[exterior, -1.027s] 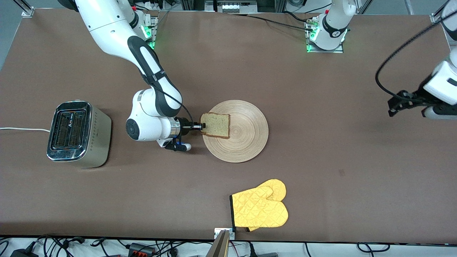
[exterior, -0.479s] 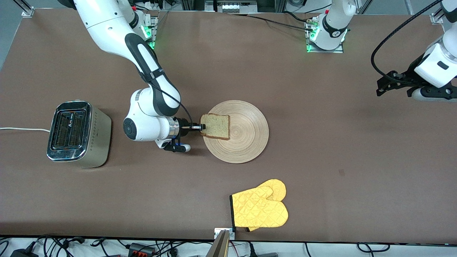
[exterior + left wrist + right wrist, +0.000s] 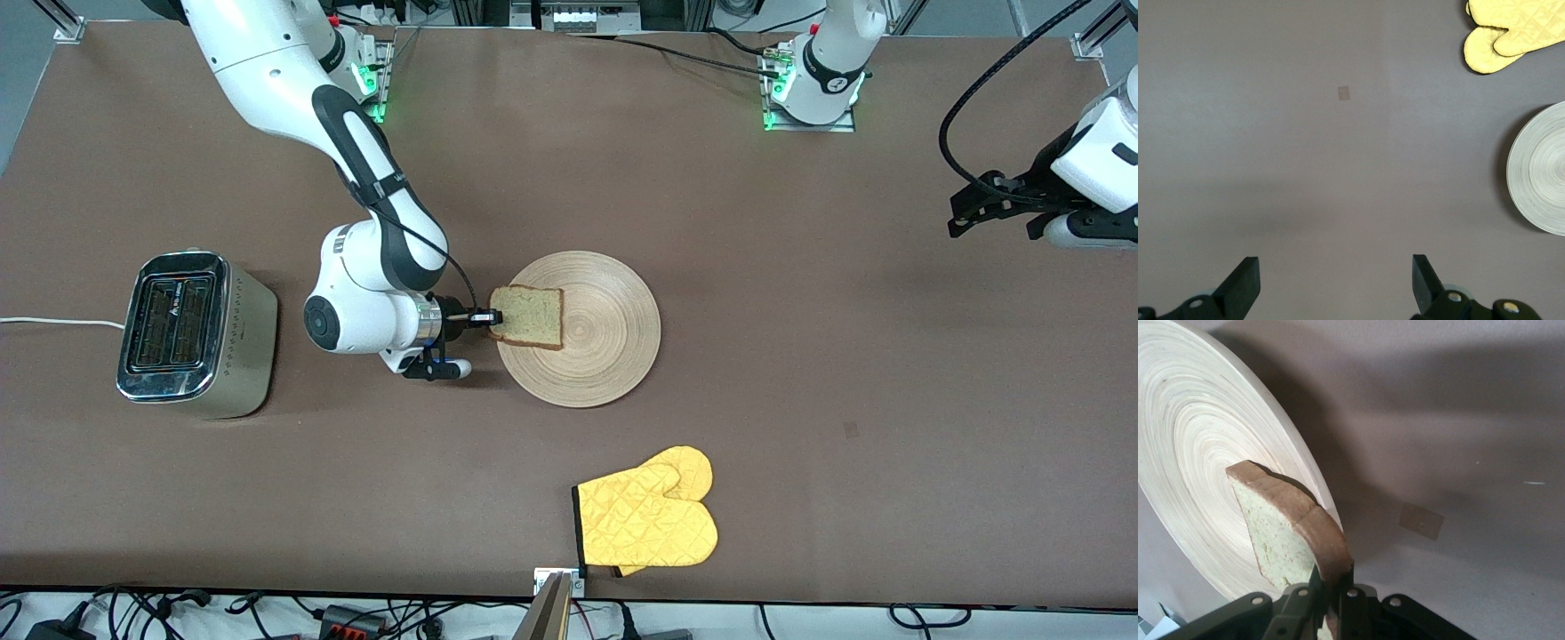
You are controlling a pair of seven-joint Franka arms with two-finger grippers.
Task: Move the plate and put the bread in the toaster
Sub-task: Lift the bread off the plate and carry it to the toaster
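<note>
One slice of bread [image 3: 528,316] is pinched by its crust edge in the right gripper [image 3: 485,316], fingers pressed on it from the toaster side; the slice sits over the wooden plate [image 3: 594,356], at the rim nearest the gripper, and whether it touches the wood cannot be told. Step in hand, as I read it: bread taken up, carry to the toaster [image 3: 191,333] not yet made. Next move likely calls for lifting clear of the plate rim, then travelling toward the right arm's end of the table and turning the slice edge-down over a slot. Bare brown table [image 3: 800,373] lies between gripper and toaster, nothing in that path; the right arm's own wrist fills much of it. Yellow oven mitt [image 3: 647,520] lies well apart, nearer the front camera. Left gripper [image 3: 1335,283] waits over bare table toward its own end, fingers spread wide, holding nothing.
</note>
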